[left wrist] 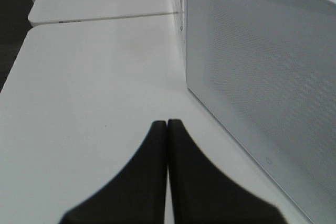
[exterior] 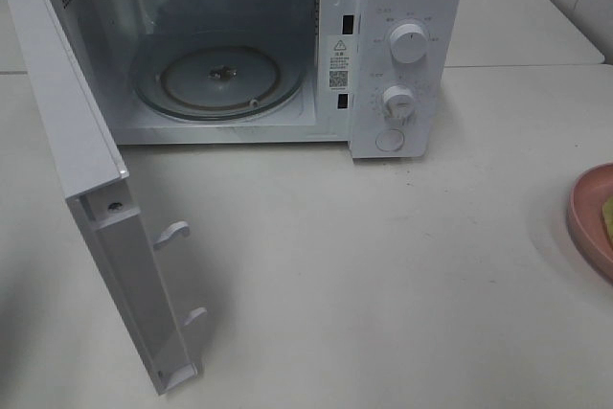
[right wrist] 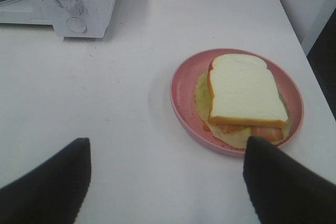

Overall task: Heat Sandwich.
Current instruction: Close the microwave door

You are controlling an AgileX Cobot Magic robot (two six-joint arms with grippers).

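The sandwich (right wrist: 242, 88), white bread with a tan crust over orange and yellow-green filling, lies on a round pink plate (right wrist: 182, 85) on the white table. My right gripper (right wrist: 167, 141) hovers open just short of the plate, with nothing between its dark fingers (right wrist: 52, 182). The microwave (exterior: 402, 55) stands at the back with its door (exterior: 86, 170) swung wide open to the left and its glass turntable (exterior: 218, 79) bare. My left gripper (left wrist: 167, 124) is shut on nothing, low over the table beside the microwave's open door. Neither gripper shows in the exterior high view.
In the exterior high view the pink plate (exterior: 592, 222) is cut off by the right edge. Two knobs (exterior: 409, 45) and a button (exterior: 390, 140) sit on the microwave's front panel. A seam between two tabletops (left wrist: 105, 18) runs behind the left gripper.
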